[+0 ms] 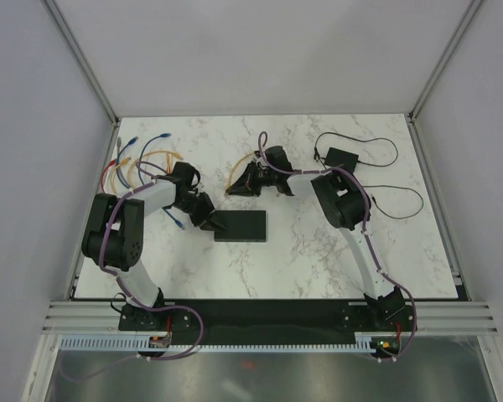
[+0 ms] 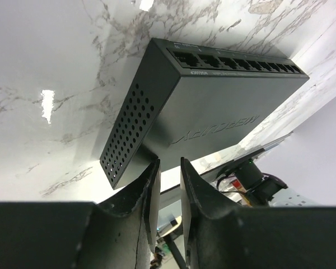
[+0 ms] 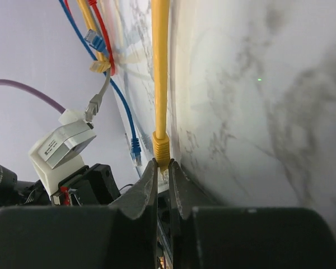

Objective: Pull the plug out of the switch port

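Switch (image 1: 241,226), a flat black rectangular box, lies mid-way across the white marble table (image 1: 318,251), its ports showing empty in the left wrist view. Left gripper (image 2: 168,168) sits at its left end, jaws slightly parted, nothing between. Right gripper (image 3: 163,168) pinches the yellow cable plug (image 3: 161,144), just beyond the switch and apart from it.

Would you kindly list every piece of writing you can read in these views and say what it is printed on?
"MERCURY": upside down on the switch, on its top face.
White print under its ports: too small to read.
Label on the white block: blurred, unreadable.
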{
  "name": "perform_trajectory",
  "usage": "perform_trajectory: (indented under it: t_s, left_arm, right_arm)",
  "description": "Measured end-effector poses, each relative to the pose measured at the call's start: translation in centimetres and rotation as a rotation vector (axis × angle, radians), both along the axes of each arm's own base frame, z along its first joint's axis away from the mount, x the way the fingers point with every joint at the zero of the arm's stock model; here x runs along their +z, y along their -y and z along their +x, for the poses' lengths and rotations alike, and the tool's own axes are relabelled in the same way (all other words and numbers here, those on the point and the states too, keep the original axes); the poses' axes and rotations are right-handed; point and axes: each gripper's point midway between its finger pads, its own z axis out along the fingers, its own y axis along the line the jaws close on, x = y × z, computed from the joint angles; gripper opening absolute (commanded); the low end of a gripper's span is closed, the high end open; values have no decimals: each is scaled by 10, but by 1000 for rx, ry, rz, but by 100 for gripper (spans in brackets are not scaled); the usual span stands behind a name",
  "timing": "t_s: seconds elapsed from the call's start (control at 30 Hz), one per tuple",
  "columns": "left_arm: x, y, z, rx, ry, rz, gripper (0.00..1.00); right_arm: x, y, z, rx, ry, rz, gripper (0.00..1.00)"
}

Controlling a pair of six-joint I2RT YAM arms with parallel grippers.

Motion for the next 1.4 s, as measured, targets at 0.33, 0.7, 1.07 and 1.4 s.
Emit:
perform_trajectory:
  t_s: [0.33,0.7,1.07,1.4]
  left_arm:
    - [44,2,9,-98,193,-37,67]
    - [164,38,25,-145,547,-363,83]
    - [164,94,-2,-302,475,-534,77]
    - [168,111,-5,-337,427,-559,2]
  right_arm:
    - [66,32,-25,88,142,-135,0]
    - [118,99,-165,326,267,-155,0]
    - [165,112,-243,491,319,-23,0]
    - [174,111,-254,510,333,-13,25]
